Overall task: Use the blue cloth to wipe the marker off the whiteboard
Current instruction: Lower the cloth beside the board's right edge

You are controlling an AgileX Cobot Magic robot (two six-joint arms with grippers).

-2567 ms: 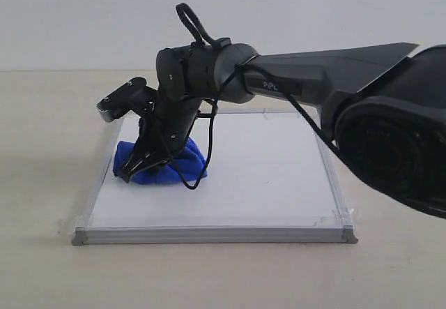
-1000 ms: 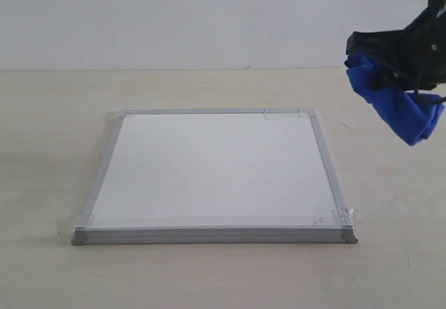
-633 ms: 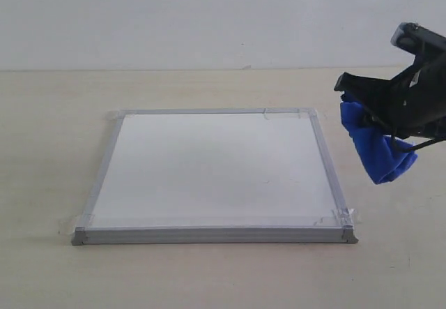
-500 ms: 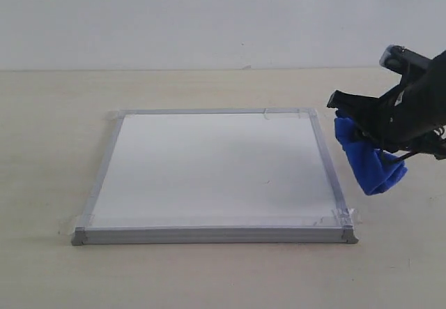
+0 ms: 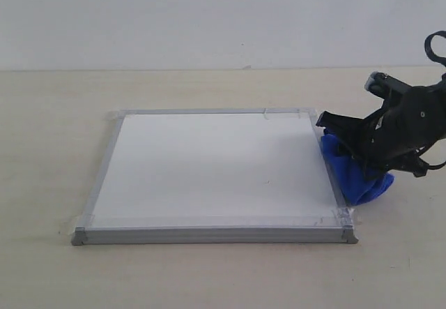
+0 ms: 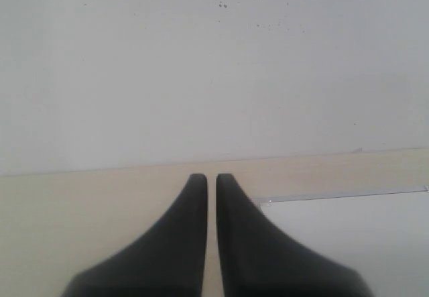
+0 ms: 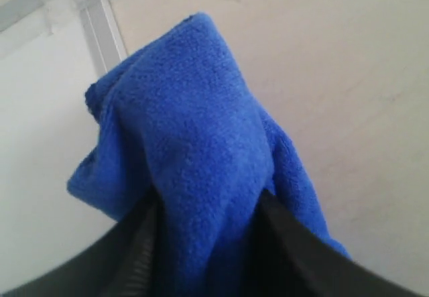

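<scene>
The whiteboard (image 5: pixel 209 173) lies flat on the table, its white face showing no red marker line. My right gripper (image 5: pixel 348 157) is partly open around the blue cloth (image 5: pixel 355 176), which hangs down against the board's right frame and touches the table beside it. In the right wrist view the blue cloth (image 7: pixel 194 149) bulges out between the two dark fingers (image 7: pixel 288 236), with the whiteboard's frame (image 7: pixel 100 29) behind it. My left gripper (image 6: pixel 211 177) is shut with nothing between its fingers, held off the whiteboard's corner (image 6: pixel 348 223); it does not show in the exterior view.
The beige table (image 5: pixel 209 274) runs all round the board, with a pale wall (image 5: pixel 209 16) behind. Clear tape (image 5: pixel 341 215) sits at the board's corners.
My right gripper has come down and leftward with the blue cloth, from high at the right edge to the board's right frame. Earlier still it pressed the cloth on the board's left part.
</scene>
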